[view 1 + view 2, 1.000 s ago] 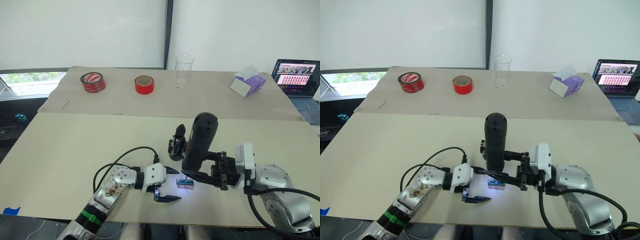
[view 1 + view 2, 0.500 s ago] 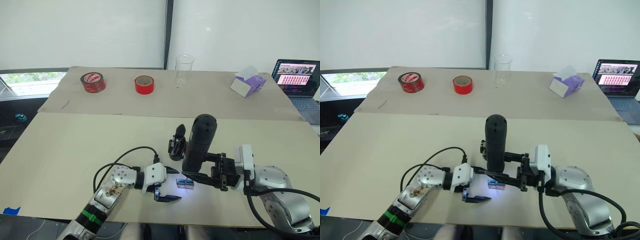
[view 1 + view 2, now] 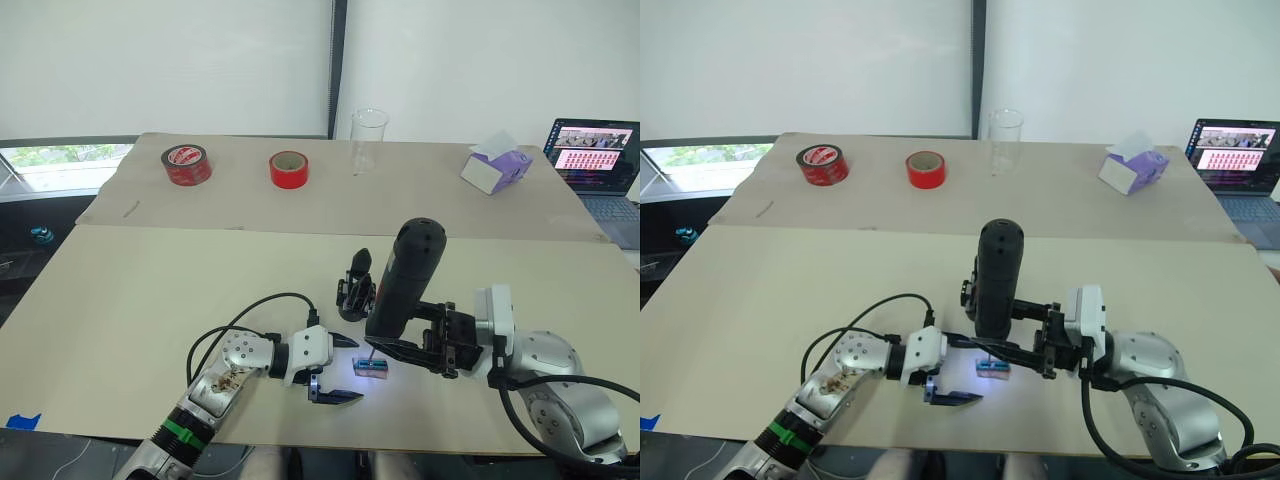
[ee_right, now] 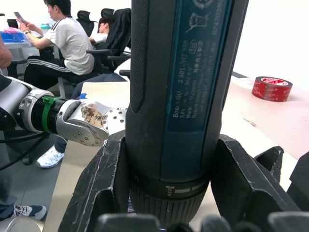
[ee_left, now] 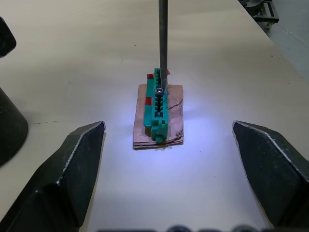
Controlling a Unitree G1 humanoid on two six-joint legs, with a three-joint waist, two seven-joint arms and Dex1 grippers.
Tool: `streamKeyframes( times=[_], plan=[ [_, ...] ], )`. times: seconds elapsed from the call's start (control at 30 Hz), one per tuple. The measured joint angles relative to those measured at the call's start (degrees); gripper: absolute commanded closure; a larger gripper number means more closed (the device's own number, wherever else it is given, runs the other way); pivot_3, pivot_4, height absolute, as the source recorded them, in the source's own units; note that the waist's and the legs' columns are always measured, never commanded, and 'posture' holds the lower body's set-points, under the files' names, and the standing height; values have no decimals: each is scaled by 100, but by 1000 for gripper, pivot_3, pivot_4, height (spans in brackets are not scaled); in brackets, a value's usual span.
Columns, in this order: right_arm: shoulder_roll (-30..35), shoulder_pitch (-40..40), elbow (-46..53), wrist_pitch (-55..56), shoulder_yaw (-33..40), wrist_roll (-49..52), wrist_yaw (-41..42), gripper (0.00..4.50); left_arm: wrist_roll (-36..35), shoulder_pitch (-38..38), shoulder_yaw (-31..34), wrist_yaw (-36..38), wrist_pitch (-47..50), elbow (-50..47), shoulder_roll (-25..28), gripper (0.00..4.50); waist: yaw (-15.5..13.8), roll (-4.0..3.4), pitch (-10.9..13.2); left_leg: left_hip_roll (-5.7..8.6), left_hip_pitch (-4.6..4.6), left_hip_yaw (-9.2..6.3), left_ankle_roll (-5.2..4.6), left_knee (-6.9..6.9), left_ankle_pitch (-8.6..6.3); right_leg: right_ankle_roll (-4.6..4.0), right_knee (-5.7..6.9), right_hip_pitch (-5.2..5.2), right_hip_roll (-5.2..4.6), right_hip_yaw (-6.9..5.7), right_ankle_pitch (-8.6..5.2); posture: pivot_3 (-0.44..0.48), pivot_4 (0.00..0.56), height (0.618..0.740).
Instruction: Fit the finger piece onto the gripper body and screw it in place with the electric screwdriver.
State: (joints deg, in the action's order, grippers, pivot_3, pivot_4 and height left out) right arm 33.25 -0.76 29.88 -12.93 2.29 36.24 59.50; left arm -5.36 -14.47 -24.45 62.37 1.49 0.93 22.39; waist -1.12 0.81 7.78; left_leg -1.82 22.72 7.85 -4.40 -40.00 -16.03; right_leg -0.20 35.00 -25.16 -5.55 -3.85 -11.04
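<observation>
Lower centre of the frame, the right claw (image 3: 400, 349) grips the electric screwdriver (image 3: 400, 282) upright, bit on a small green block (image 5: 159, 111); the left claw (image 3: 338, 370) gapes wide beside it; the gripper body (image 3: 353, 287) stands behind

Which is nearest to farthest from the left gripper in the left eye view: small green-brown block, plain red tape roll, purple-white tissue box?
From the left gripper:
1. Small green-brown block, just beside the fingertips, toward the right arm.
2. Plain red tape roll, far side of the table, ahead.
3. Purple-white tissue box, far right corner.
</observation>
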Motion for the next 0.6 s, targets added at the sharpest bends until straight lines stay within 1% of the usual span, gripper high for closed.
streamKeyframes(
  times=[0.6],
  plan=[
    [23,0,-79,1,10,-65,23,2567,0,-13,-12,-3,9,6,0,47,-9,0,0,0,0,0,0,0,0,0,0,0,0,0,1,0,150,740]
  ],
)
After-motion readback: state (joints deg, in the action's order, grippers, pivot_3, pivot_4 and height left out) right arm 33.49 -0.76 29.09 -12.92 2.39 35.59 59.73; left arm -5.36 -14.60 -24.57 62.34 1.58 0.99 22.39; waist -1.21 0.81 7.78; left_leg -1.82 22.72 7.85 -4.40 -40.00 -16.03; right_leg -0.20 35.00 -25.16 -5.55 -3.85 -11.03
